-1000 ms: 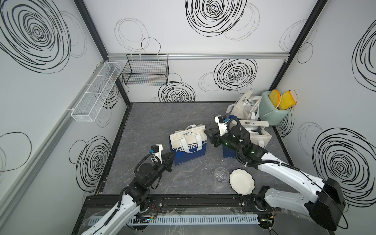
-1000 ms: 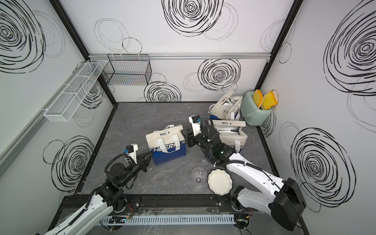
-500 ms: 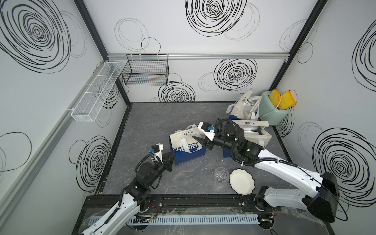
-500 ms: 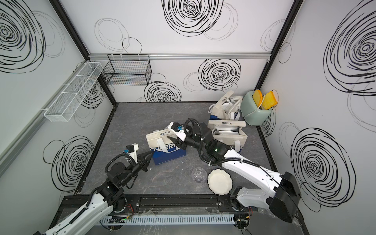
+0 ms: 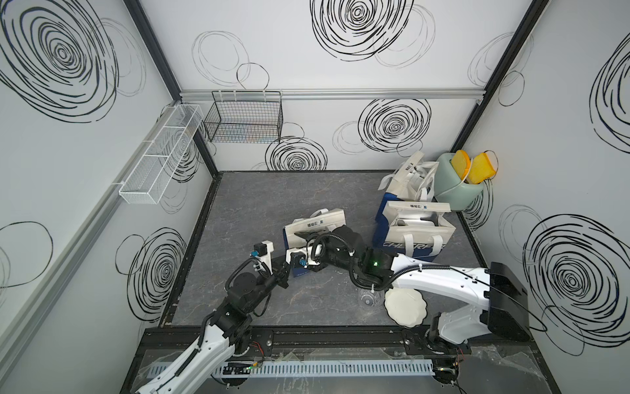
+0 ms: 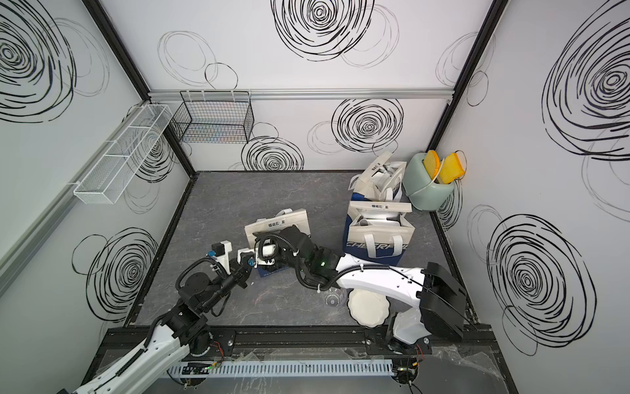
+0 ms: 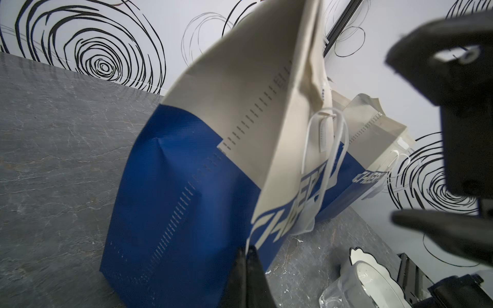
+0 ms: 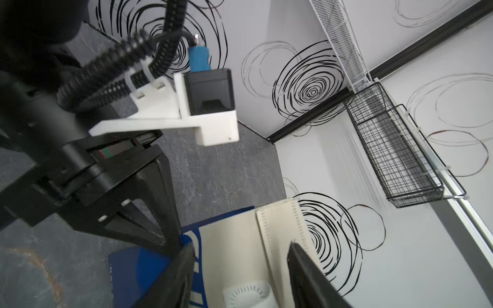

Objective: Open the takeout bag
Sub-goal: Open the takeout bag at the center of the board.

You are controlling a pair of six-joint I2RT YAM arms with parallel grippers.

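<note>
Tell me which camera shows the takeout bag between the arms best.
Left wrist: the takeout bag fills the frame, with its blue base, cream top and a handle all clear. Both top views show only its cream top and a bit of blue behind the right arm. Right wrist shows only a cream-and-blue corner.

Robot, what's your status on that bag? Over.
Left gripper shut, at side edge of bag. Right gripper open, its cream panel between the jaws. Top looks closed. Plate, glass sit apart.

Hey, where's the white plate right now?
In a top view the white plate lies near the front edge of the table, on the right side, just beside the clear glass.
</note>
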